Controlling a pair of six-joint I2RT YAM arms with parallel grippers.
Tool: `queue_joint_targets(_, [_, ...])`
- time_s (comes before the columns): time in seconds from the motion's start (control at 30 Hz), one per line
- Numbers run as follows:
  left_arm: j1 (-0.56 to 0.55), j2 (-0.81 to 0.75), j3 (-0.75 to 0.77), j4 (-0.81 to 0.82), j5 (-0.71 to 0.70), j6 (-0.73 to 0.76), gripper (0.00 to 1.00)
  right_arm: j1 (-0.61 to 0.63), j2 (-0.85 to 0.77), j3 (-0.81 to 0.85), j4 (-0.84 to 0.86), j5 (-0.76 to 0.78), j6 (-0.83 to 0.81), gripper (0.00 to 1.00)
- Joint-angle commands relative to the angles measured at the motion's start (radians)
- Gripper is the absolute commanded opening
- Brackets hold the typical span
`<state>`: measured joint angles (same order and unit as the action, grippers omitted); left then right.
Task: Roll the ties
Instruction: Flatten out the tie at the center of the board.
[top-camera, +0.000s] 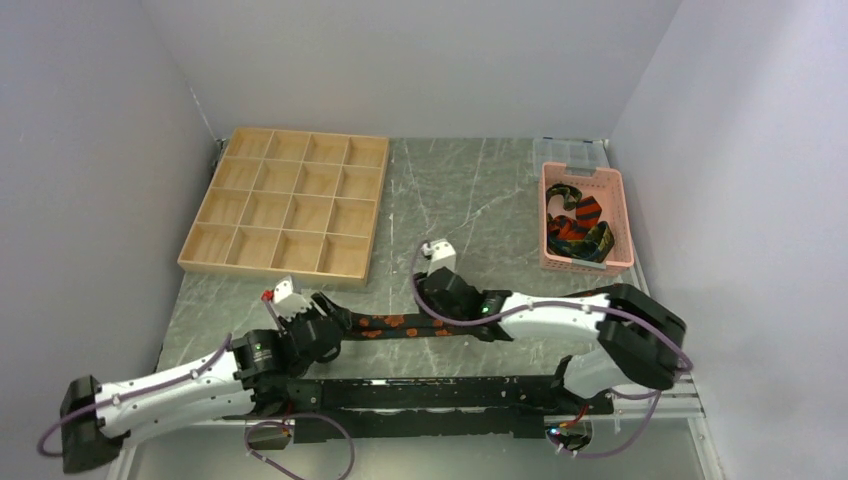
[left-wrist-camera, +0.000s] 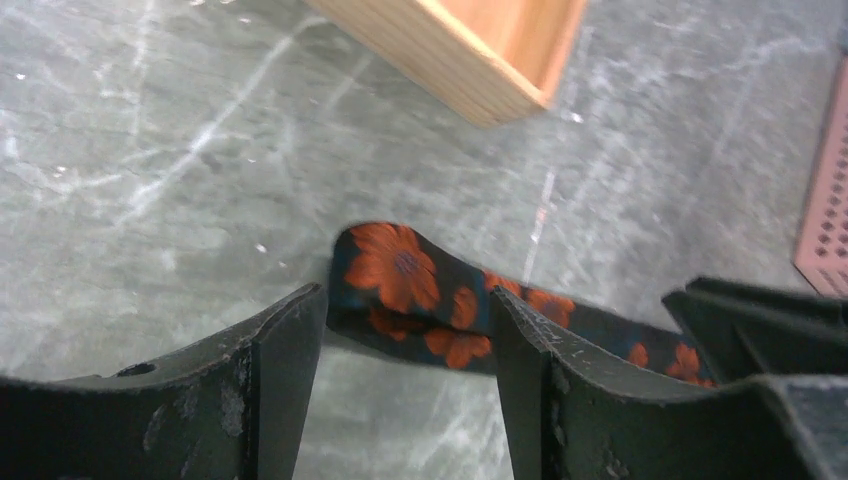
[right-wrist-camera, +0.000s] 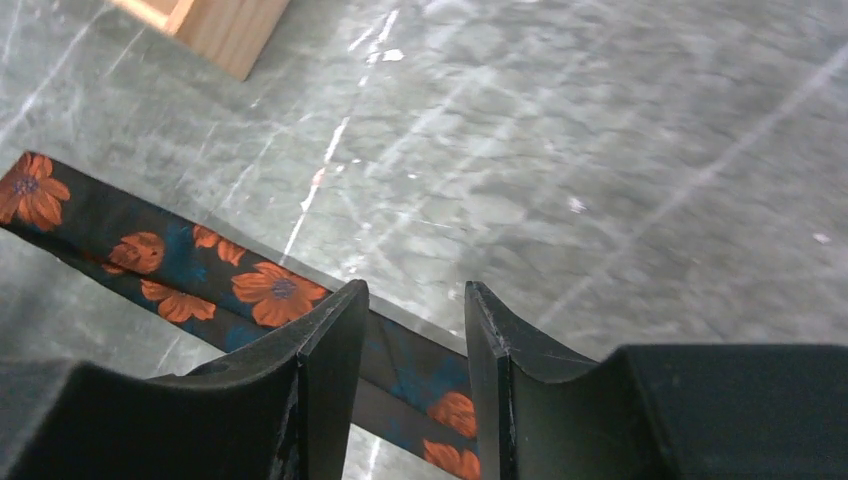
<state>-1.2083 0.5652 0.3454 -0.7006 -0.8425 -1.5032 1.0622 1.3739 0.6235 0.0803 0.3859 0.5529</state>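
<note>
A black tie with orange flowers (top-camera: 400, 325) lies flat on the grey table, stretched left to right. My left gripper (top-camera: 308, 322) is at its left end. In the left wrist view the tie's end (left-wrist-camera: 400, 275) is folded over itself and sits between my open fingertips (left-wrist-camera: 290, 330). My right gripper (top-camera: 440, 292) is over the tie, left of its middle. In the right wrist view the tie (right-wrist-camera: 240, 285) passes across the gap between the open fingers (right-wrist-camera: 335, 330). Several striped ties (top-camera: 578, 225) lie bundled in the pink basket.
A wooden tray with several compartments (top-camera: 290, 200) stands at the back left; its corner shows in the left wrist view (left-wrist-camera: 480, 60) and in the right wrist view (right-wrist-camera: 215, 25). The pink basket (top-camera: 585, 172) stands at the back right, with a clear plastic box (top-camera: 570, 150) behind it.
</note>
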Motion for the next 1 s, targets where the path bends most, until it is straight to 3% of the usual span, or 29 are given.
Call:
queue_joint_targets(0.0, [0.256, 0.072, -0.047, 0.224, 0.319, 0.186, 0.66, 0.063, 0.126, 0.087, 0.036, -0.027, -0.107, 0.44])
queue_joint_targets(0.1, [0.351, 0.164, -0.032, 0.254, 0.422, 0.202, 0.67, 0.096, 0.178, 0.083, 0.042, -0.026, -0.109, 0.43])
queue_joint_targets(0.23, [0.358, 0.206, -0.003, 0.245, 0.421, 0.193, 0.71, 0.142, 0.207, 0.075, 0.040, -0.012, -0.117, 0.42])
queue_joint_targets(0.37, [0.363, 0.156, -0.012, 0.225, 0.431, 0.192, 0.70, 0.190, 0.202, 0.033, 0.060, 0.025, -0.126, 0.41])
queue_joint_targets(0.8, [0.365, -0.063, -0.105, 0.031, 0.418, 0.121, 0.51, 0.247, 0.222, -0.008, 0.018, 0.059, -0.065, 0.40])
queue_joint_targets(0.97, [0.365, -0.043, 0.023, -0.078, 0.358, 0.212, 0.60, 0.274, 0.245, 0.013, -0.012, 0.091, -0.034, 0.40])
